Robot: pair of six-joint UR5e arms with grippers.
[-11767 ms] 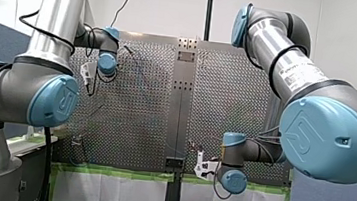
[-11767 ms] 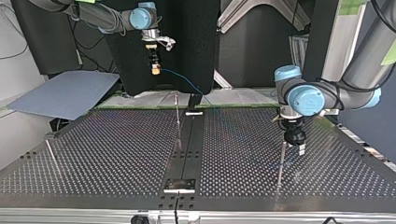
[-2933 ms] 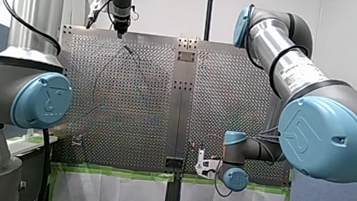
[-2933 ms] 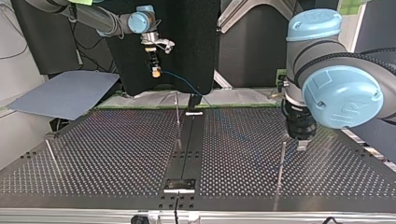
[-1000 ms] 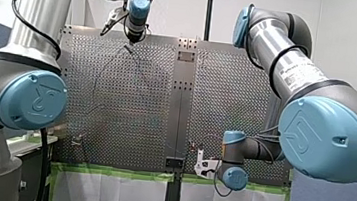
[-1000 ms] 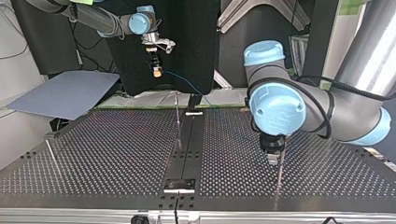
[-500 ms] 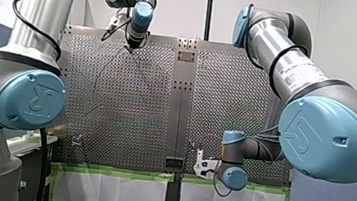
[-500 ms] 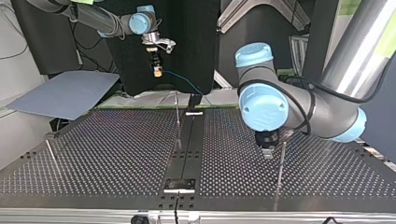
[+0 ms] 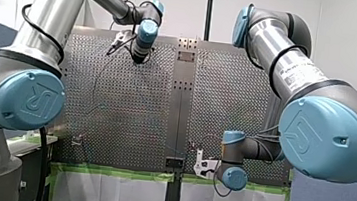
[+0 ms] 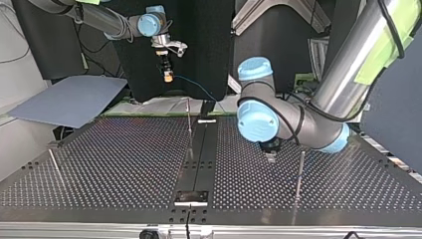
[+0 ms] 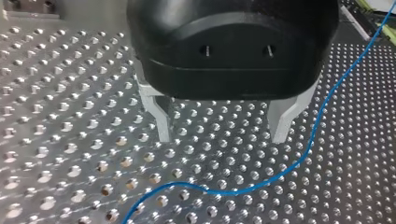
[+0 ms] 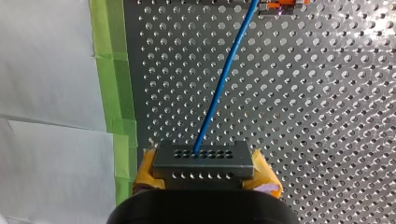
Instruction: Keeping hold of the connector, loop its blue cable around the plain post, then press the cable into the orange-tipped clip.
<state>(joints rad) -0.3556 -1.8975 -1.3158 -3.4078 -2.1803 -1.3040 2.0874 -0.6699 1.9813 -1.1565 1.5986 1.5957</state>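
Observation:
My right gripper (image 12: pixel 204 176) is shut on a dark grey connector (image 12: pixel 203 158), which sits between its yellow pads. In the top view it hangs above the table's far edge (image 10: pixel 168 75). The blue cable (image 12: pixel 224 79) runs from the connector towards an orange-tipped clip (image 12: pixel 280 3). My left gripper (image 11: pixel 222 135) stands open just above the perforated table, nothing between its metal fingers (image 11: pixel 161 121). The blue cable (image 11: pixel 261 184) curves across the plate ahead of them. In the top view my left gripper (image 10: pixel 271 157) is left of a plain metal post (image 10: pixel 300 172).
A thin post (image 10: pixel 189 124) stands by the table's centre strip (image 10: pixel 199 159), and another post (image 10: pixel 53 164) leans at the top view's left. A grey sheet (image 10: pixel 69 99) lies beyond the far left corner. Green tape (image 12: pixel 116 93) borders the plate.
My left arm has swung its open gripper away from the plain post, towards the table's middle and a little lower. My right arm has kept still with the connector.

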